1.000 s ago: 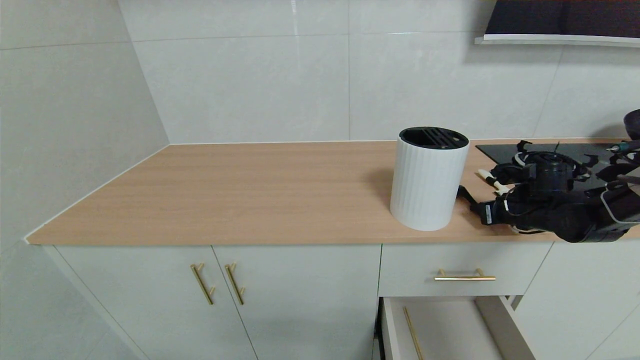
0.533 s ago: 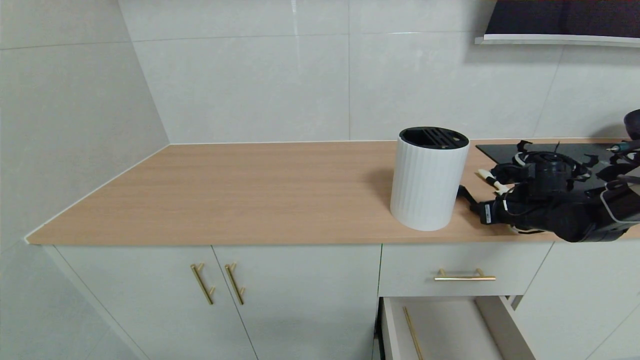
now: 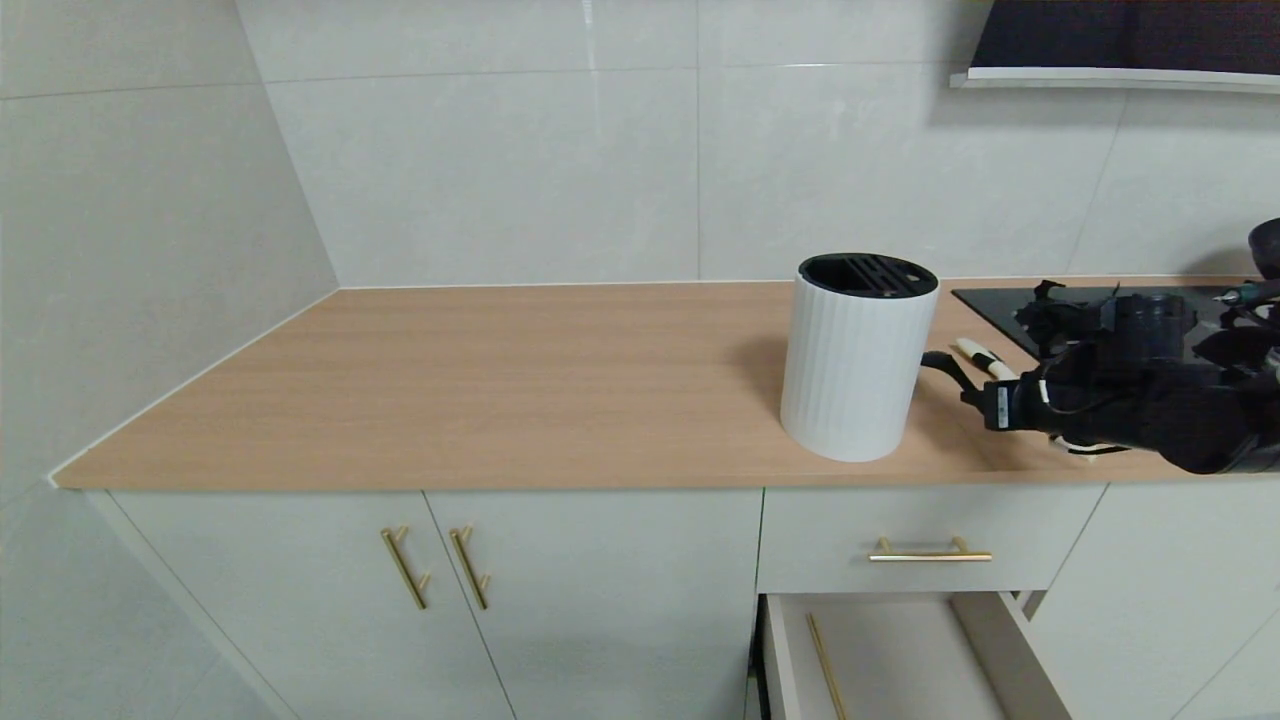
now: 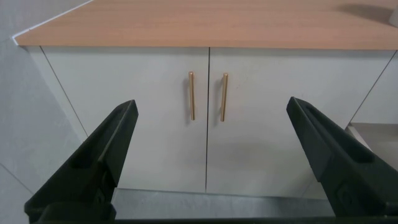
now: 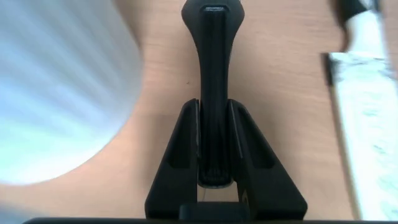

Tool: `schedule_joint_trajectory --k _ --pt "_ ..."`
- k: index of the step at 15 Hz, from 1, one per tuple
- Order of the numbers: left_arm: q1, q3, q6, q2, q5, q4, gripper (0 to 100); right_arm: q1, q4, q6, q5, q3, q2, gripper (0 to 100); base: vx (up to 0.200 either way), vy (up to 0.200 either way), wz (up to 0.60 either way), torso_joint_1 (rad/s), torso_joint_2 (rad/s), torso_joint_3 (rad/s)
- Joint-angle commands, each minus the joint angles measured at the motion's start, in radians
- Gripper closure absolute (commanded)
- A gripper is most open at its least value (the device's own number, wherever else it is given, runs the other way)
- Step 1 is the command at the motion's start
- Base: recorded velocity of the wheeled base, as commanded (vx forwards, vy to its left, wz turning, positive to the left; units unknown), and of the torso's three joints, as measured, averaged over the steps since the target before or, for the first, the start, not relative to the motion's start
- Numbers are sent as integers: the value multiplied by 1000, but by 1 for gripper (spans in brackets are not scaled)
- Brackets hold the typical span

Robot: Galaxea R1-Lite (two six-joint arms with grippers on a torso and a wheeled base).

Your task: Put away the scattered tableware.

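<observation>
The right gripper (image 3: 972,392) has risen from the counter (image 3: 500,400), pinching a black-handled utensil (image 3: 940,362) — it hangs just beside the white holder (image 3: 857,360). Pick done, I think — the slots (image 3: 868,272) come next.

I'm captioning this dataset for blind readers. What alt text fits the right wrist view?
The right end effector is shut on a black handle over the wooden countertop. A white cylindrical holder stands to one side and a pale knife lies on the other.
</observation>
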Motion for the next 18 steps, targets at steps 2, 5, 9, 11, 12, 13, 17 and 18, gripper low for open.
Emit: schedule_joint_trajectory --k 2,5,9,11,12,13,17,18 --pt "0 0 0 1 1 -1 0 0 62 22 0 158 -232 100 0 0 0 0 0 0" --pt "0 0 0 1 1 -1 0 0 59 27 12 346 -399 100 0 0 0 0 0 0" --pt "0 0 0 1 1 1 0 0 59 22 36 530 -557 100 0 0 0 0 0 0" --pt "0 0 0 1 1 -1 0 0 59 21 36 612 -634 100 0 0 0 0 0 0" --pt "0 0 0 1 1 -1 0 0 59 21 36 629 -649 100 0 0 0 0 0 0" --pt "0 0 0 1 1 -1 0 0 59 21 35 672 -694 100 0 0 0 0 0 0" --pt "0 0 0 1 1 -1 0 6 62 -17 32 766 -760 100 0 0 0 0 0 0" --pt "0 0 0 1 1 -1 0 4 60 -36 32 781 -760 100 0 0 0 0 0 0"
